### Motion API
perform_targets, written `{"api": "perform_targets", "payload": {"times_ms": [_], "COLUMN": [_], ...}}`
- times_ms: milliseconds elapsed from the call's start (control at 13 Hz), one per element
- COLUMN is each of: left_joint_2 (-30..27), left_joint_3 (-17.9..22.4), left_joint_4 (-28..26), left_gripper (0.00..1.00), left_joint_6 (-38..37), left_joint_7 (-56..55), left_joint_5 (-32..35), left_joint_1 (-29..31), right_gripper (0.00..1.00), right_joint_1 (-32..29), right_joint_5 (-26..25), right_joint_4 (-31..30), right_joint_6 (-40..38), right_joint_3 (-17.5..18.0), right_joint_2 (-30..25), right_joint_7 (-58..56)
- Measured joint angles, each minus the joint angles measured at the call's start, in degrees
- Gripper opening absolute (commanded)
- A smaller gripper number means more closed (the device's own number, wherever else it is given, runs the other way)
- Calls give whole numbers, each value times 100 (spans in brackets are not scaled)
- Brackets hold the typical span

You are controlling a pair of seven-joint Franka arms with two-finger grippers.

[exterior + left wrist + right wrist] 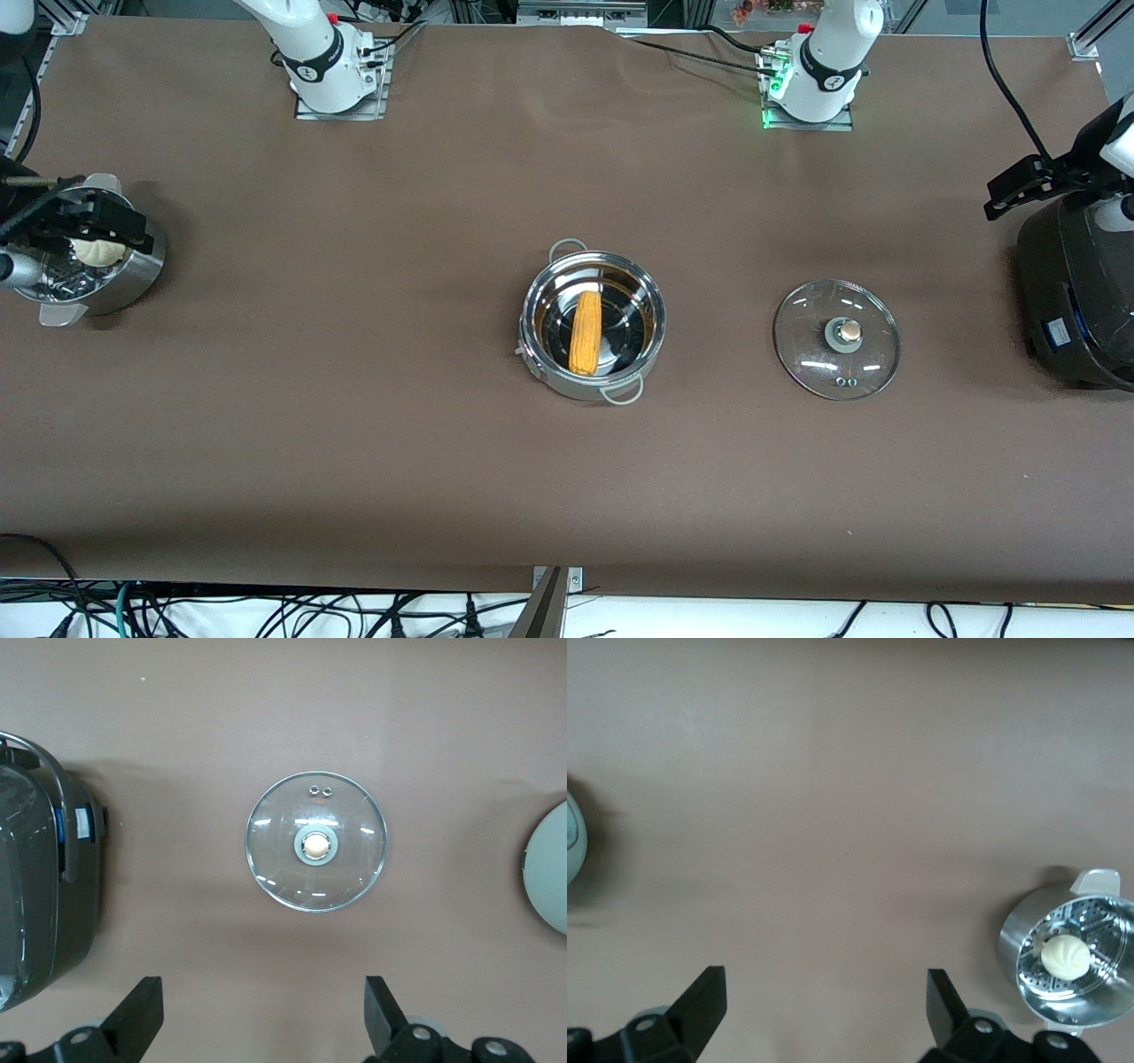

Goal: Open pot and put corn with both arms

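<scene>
**Counter inventory: pot open, corn inside**

One pot [592, 323], shiny steel with two wire loop handles, stands uncovered at mid-counter; it serves as landmark. One corn [585, 333] cob lies inside it on the bottom. One glass lid [836, 339] with a knob lies flat on the counter [354, 425], well apart from the pot toward the left arm's end. One black cooker [1076, 292] sits past the lid at that same end. One steel steamer pot [97, 257] holding one pale bun [97, 252] sits well apart from the pot toward the right arm's end. Two tools: left tool [261, 1014] over the cooker's end, fingers spread wide, holding nothing; right tool [824, 1010] over the steamer pot, likewise spread and empty.
</scene>
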Motion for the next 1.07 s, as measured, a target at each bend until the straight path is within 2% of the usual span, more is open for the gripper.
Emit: {"api": "perform_targets", "payload": {"times_ms": [307, 536, 1073], "left_joint_2": [4, 7, 10], "left_joint_3": [40, 46, 45], "left_joint_4": [3, 3, 4], "left_gripper": [100, 100, 100], "left_joint_6": [-3, -6, -7], "left_joint_7": [3, 3, 3], "left_joint_5": [0, 0, 0], "left_joint_1": [48, 60, 60], "right_gripper": [100, 100, 100], "right_joint_1": [-93, -204, -225], "right_joint_5": [-1, 4, 4], "right_joint_4": [-558, -843, -1052], "right_joint_6": [219, 665, 1000], "right_joint_3": [0, 0, 51], "right_joint_2": [-253, -310, -567], "right_joint_7": [-4, -1, 20]}}
